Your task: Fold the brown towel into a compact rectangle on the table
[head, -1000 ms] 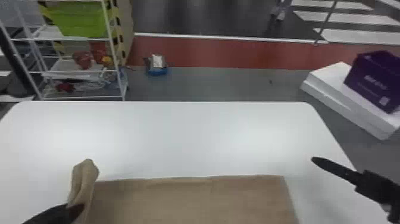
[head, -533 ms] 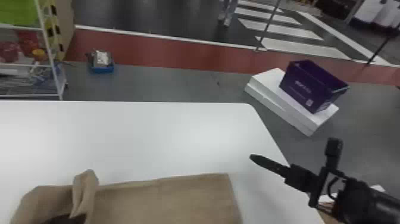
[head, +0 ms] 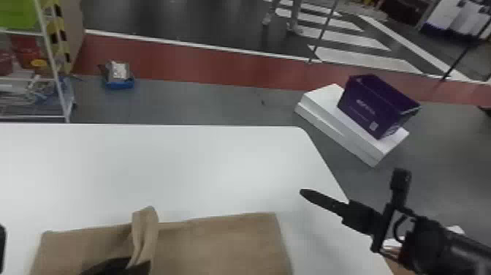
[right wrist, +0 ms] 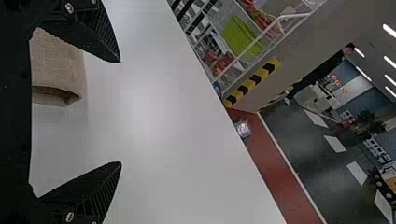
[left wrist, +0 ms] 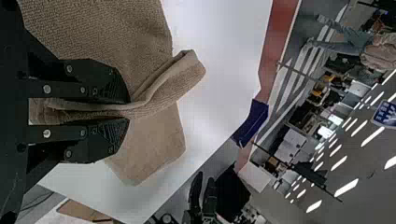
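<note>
The brown towel [head: 219,245] lies spread along the table's near side, with a narrow pinched fold standing up left of its middle. My left gripper [head: 117,266], low in the head view, is partly hidden by that fold. Seen from its wrist, the left gripper [left wrist: 128,111] is starting to open on the towel [left wrist: 152,151], cloth bunched between both fingers. Over the table's right edge, beyond the towel's right side, is my right gripper [head: 325,202]. In the right wrist view the right gripper [right wrist: 120,112] is open and holds nothing; a towel corner [right wrist: 58,65] lies farther back between its fingers.
The white table [head: 164,164] extends beyond the towel's far edge. On the floor past the table's right corner, a purple bin [head: 372,106] rests on white slabs [head: 339,128]. A wire shelf [head: 54,73] stands behind the table at the left.
The head view has turned to the right. My left gripper has carried the pinched cloth rightward across the towel, leaving towel on both sides of it. The right gripper has stayed about where it was over the table.
</note>
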`<control>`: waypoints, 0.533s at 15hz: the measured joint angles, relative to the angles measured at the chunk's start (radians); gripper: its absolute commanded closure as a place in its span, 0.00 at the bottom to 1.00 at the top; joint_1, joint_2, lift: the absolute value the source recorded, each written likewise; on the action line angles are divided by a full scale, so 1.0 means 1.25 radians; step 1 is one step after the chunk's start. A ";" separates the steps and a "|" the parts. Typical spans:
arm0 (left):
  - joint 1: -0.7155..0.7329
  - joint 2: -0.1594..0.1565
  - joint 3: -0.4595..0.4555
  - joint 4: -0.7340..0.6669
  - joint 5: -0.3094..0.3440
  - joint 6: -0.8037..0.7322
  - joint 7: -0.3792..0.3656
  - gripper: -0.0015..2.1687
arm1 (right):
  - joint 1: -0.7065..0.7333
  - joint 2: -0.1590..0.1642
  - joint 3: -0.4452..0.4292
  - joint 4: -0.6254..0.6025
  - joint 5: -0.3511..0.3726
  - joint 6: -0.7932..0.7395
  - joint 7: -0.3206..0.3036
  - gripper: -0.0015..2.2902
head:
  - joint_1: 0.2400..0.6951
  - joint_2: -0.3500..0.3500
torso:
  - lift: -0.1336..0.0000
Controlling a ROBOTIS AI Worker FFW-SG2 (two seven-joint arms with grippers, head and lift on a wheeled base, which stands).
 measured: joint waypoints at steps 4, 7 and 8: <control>-0.006 0.000 -0.079 0.003 -0.025 0.000 0.005 0.01 | -0.005 0.000 0.008 0.001 0.000 0.001 -0.001 0.04 | 1.00 0.00 | 0.07; -0.022 0.000 -0.129 0.014 -0.084 0.000 0.015 0.01 | -0.004 0.002 0.011 -0.003 0.000 0.006 0.000 0.04 | 1.00 0.00 | 0.07; -0.023 0.000 -0.117 0.014 -0.087 0.000 0.014 0.01 | 0.002 0.002 0.013 -0.009 -0.002 0.010 0.001 0.04 | 1.00 0.00 | 0.07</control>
